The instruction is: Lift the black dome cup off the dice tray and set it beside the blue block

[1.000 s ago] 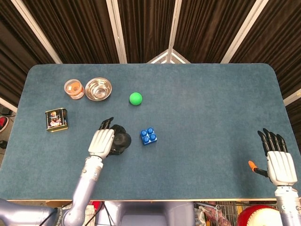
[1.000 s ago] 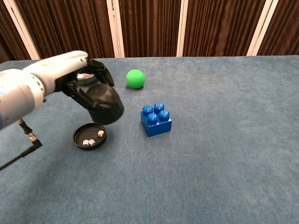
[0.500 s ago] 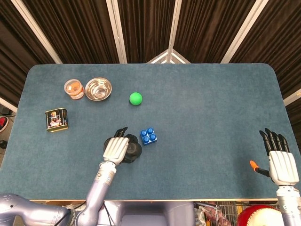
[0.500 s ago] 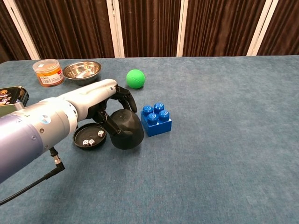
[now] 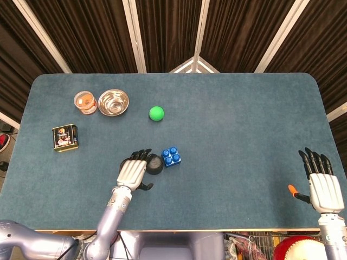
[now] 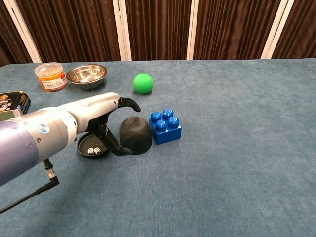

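Since black dome cup (image 6: 135, 135) stands mouth-down on table (image 6: 237, 148), just beside blue block (image 6: 165, 127), placement looks done. Dice tray (image 6: 92, 146) lies uncovered beside it, dice showing. Left hand (image 6: 109, 124) spread loosely around cup, fingers arched over it, thumb low near base; contact unclear, likely releasing. Left: withdraw hand without tipping cup. Right hand (image 5: 323, 181) flat, fingers apart, holding nothing, at table's near right corner.

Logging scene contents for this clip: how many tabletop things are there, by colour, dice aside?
Black: 2, dome cup, dice tray
Blue: 1, block
Green: 1, ball
Silver: 1, bowl
Orange: 1, jar
Dark printed: 1, tin
Total: 7
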Motion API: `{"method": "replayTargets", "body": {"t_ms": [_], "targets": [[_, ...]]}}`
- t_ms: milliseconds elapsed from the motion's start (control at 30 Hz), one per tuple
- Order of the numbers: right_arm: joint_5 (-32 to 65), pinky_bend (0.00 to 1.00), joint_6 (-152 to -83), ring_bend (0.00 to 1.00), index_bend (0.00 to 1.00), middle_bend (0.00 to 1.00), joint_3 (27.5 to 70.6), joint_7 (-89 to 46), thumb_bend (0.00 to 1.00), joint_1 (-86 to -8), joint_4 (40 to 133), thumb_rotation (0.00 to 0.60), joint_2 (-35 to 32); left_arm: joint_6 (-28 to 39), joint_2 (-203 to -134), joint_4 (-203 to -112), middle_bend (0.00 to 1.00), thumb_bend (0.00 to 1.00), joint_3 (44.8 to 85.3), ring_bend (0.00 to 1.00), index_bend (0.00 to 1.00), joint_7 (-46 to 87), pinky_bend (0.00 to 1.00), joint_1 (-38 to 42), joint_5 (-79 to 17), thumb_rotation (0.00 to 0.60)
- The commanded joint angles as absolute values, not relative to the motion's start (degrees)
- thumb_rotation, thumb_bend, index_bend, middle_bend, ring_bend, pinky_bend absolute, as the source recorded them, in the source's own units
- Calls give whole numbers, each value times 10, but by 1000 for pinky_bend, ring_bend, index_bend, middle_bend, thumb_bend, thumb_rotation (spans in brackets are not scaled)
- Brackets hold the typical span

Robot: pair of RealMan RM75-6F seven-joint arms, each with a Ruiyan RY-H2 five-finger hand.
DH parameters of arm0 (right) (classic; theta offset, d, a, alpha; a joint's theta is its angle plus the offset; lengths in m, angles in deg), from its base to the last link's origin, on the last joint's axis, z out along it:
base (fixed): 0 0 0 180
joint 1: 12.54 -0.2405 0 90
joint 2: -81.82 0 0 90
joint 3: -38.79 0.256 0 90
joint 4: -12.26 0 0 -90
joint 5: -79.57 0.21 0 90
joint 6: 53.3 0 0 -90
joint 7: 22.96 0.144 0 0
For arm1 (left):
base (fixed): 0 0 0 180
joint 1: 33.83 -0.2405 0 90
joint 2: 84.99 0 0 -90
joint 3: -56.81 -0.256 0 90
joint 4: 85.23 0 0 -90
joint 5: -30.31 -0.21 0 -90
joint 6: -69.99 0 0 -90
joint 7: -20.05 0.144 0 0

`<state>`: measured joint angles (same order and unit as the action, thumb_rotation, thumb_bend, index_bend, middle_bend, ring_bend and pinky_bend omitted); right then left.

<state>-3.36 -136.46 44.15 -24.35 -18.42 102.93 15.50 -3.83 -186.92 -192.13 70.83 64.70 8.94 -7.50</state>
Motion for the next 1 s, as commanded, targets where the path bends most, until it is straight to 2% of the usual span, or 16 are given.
{"method": "replayTargets", "body": {"t_ms": [33,200,300,433,633,733,800,867,1000], "targets": [[-34,0,-1365,8,0,2,442,-243,235,-184,1029,600,155,-30,-1852,-1943,0,309,708,0,132,656,0,94,-61,600],[-36,0,-1367,8,0,2,443,-243,235,-185,1030,600,155,-44,-1816,-2011,1,309,715,0,85,662,0,96,-69,600],[-39,0,-1372,8,0,2,444,-243,235,-184,1031,600,156,-87,-1773,-2088,22,309,703,0,77,692,0,87,-105,600],[-43,0,-1374,8,0,2,443,-246,235,-184,1033,600,157,-192,-1690,-2202,61,310,629,0,83,777,0,49,-177,600],[-47,0,-1384,8,0,2,442,-261,234,-181,1043,600,161,-333,-1564,-2202,98,310,436,0,85,778,0,-79,-447,600],[-49,0,-1389,8,0,2,442,-274,234,-179,1049,600,162,-396,-1497,-2202,113,310,369,0,84,747,0,-145,-540,600],[-49,0,-1389,8,0,2,441,-281,234,-178,1054,600,163,-419,-1460,-2201,112,310,339,0,87,713,0,-181,-567,600],[-49,0,-1389,8,0,2,440,-284,234,-178,1059,600,164,-444,-1437,-2187,111,310,326,0,89,657,0,-215,-565,600],[-51,0,-1390,8,0,2,441,-285,235,-178,1061,600,166,-471,-1429,-2131,110,310,346,0,95,547,0,-262,-548,600]]}}
